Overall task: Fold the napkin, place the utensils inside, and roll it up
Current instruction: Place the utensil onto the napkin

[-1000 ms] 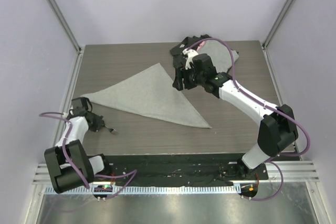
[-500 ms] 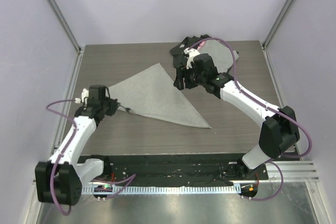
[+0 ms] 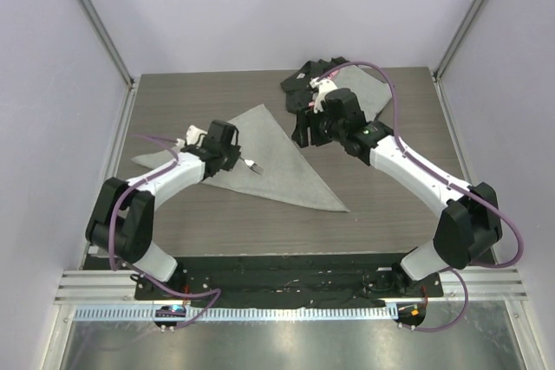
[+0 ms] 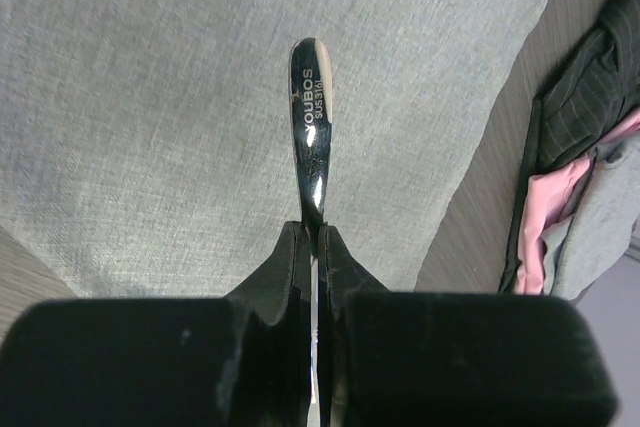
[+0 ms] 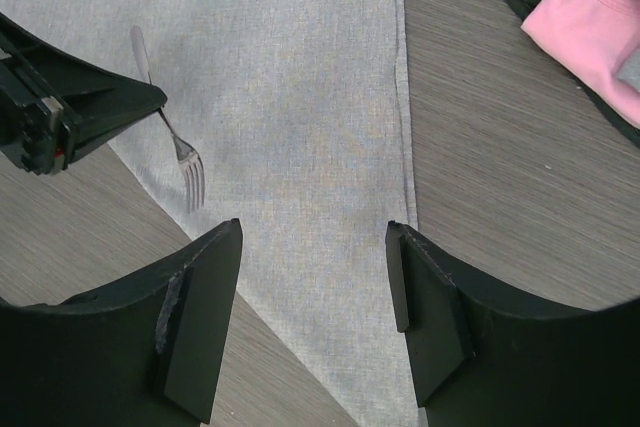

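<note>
Napkin point(image 3: 286, 175), a plain light-grey square of soft cloth folded to a triangle, lies flat on the dark wood-grain table point(image 3: 260, 231), its long edge toward the arms and its apex pointing away. Over the triangle's middle, the left gripper point(image 3: 236, 160) is clamped tight on a slim silver metal fork point(image 3: 254, 166), pinching it partway along the shaft. The stamped handle end point(image 4: 312, 127) juts out beyond the fingers. Seen from the right wrist, the fork's long axis runs crosswise to those fingers, with the tines point(image 5: 190, 177) low over the cloth; whether they touch it cannot be told. The right gripper point(image 5: 313, 237) hovers empty with its fingers spread wide above the napkin's far-right edge, close to a pile of black, pink and grey cloths point(image 5: 580, 17). Setting the fork down looks to be the step in hand. The left arm is nearer to that job, and only a short drop onto the cloth seems needed.
</note>
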Robot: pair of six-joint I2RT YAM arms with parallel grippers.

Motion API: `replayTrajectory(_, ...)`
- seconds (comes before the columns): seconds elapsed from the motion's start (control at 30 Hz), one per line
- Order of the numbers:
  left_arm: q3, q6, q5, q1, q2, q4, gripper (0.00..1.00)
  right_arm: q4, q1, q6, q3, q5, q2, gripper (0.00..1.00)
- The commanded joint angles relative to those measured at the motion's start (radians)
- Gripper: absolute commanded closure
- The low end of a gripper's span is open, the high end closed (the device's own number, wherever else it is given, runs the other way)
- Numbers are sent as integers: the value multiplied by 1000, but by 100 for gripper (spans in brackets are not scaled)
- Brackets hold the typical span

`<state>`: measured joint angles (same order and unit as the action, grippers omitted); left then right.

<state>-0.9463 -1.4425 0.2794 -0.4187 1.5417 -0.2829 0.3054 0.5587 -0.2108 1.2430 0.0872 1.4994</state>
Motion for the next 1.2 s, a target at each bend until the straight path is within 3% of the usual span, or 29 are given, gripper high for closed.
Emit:
replayTrajectory(0.0,-16,-125,155,-61,18,45,100,-8,-8,10,-7,-21,-56,33)
replayTrajectory(0.27,17,-281,190,-120,75,50,100,-5,-6,8,-13,-17,-68,33)
replayTrajectory(1.17,95,-404,227,-147,87,-27,100,3,-6,13,-33,-20,-80,32)
